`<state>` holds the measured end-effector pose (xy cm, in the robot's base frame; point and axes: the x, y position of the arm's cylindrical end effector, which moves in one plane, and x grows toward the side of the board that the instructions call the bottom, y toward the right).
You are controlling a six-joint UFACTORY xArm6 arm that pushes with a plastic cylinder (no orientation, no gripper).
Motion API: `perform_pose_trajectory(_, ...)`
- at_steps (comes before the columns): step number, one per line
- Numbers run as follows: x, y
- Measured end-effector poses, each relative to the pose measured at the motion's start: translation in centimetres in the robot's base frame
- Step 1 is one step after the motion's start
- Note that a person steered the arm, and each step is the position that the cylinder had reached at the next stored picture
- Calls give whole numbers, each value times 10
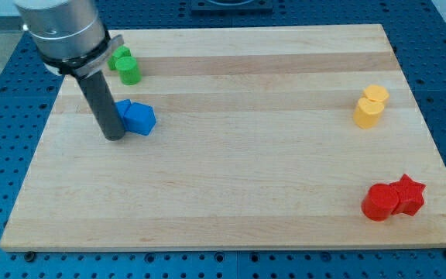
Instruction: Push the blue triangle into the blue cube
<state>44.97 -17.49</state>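
The blue cube [140,119] lies at the left of the wooden board [231,155]. A second blue piece, the blue triangle [121,108], touches the cube's left side and is partly hidden behind my rod. My tip [113,137] rests on the board just left of and below the two blue blocks, close against them.
Two green blocks [125,65] sit together near the top left, partly behind the arm. Two yellow blocks [371,105] sit together at the right. A red cylinder [378,203] and a red star [409,194] touch each other at the bottom right.
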Motion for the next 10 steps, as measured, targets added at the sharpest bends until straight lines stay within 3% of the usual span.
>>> perform_pose_trajectory(1, -11, 46)
perform_pose_trajectory(2, -11, 52)
perform_pose_trajectory(4, 10, -47)
perform_pose_trajectory(6, -47, -52)
perform_pose_trajectory(7, -47, -51)
perform_pose_trajectory(10, -47, 24)
